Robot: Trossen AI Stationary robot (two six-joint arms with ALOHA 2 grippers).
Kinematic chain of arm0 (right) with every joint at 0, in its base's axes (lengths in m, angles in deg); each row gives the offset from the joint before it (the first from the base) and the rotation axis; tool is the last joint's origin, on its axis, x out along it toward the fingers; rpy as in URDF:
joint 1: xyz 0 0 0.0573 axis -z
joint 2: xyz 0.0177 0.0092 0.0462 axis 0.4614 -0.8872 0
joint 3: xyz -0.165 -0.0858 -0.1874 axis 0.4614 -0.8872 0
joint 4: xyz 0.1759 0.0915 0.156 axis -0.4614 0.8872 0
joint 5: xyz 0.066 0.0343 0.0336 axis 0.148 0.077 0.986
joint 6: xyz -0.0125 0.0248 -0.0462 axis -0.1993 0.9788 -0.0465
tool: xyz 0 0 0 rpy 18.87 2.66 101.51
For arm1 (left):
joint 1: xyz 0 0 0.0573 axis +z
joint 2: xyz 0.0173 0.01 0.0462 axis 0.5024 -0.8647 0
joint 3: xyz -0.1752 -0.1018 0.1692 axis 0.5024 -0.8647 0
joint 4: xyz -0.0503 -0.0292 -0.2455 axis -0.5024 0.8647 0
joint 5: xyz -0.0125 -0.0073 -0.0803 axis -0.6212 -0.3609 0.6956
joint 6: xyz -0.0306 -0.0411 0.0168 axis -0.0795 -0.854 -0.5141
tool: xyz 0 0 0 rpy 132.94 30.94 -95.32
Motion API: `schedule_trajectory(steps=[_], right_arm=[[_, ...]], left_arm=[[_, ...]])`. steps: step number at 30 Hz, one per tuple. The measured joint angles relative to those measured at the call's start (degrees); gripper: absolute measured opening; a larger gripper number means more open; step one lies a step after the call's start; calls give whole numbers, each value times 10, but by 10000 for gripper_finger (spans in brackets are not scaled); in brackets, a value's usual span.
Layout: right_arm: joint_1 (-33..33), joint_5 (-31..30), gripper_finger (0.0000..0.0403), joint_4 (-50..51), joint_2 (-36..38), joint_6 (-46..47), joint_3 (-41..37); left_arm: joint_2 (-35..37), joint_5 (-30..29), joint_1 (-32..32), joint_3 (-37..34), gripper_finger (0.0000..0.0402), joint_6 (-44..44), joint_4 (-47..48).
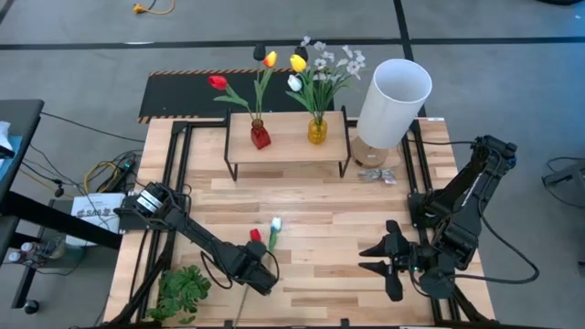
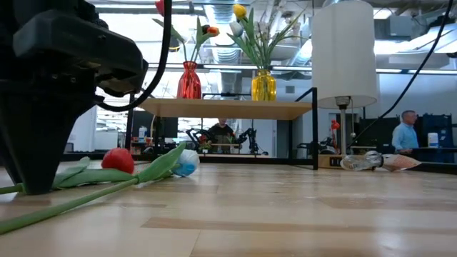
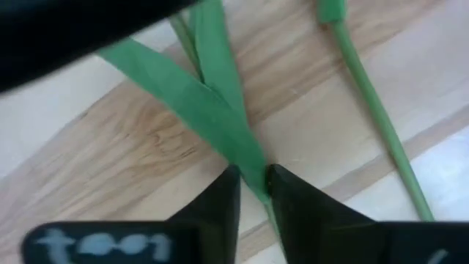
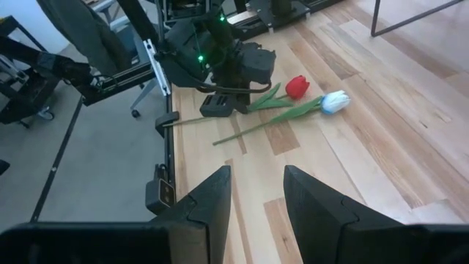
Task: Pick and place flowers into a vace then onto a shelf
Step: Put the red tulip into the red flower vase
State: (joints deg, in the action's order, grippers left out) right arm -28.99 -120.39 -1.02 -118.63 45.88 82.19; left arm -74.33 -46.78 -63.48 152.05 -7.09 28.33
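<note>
Bright even overhead light; left wrist view blurred; low view backlit.

The left gripper [image 1: 260, 274] is down on the near table [image 1: 320, 219] over the stems of a red tulip [image 1: 255, 236] and a white tulip [image 1: 275, 224]. The right gripper [image 1: 367, 257] hovers near right. On the far shelf [image 1: 288, 137] stand a red vase [image 1: 260, 135] and a yellow vase [image 1: 317, 130], a white lamp [image 1: 391, 102] to their right
</note>
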Motion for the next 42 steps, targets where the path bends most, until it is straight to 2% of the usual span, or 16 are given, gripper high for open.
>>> schedule_trajectory(steps=[5,14,21,25,29,33,37,42], right_arm=[[0,0,118,0,0,0,0],[0,0,118,0,0,0,0],[0,0,118,0,0,0,0],[0,0,118,0,0,0,0],[0,1,118,0,0,0,0],[0,3,118,0,0,0,0],[0,30,118,0,0,16,0],[-7,57,118,0,0,35,0]], left_arm=[[-4,4,0,15,12,39,14],[-5,20,0,51,3,79,31],[-5,-6,-1,163,2,136,178],[-4,-55,-1,239,1,161,281],[-3,-101,5,306,1,179,325],[-3,-129,15,357,1,220,306],[-3,-144,29,392,0,270,260],[-2,-145,45,409,0,340,168]])
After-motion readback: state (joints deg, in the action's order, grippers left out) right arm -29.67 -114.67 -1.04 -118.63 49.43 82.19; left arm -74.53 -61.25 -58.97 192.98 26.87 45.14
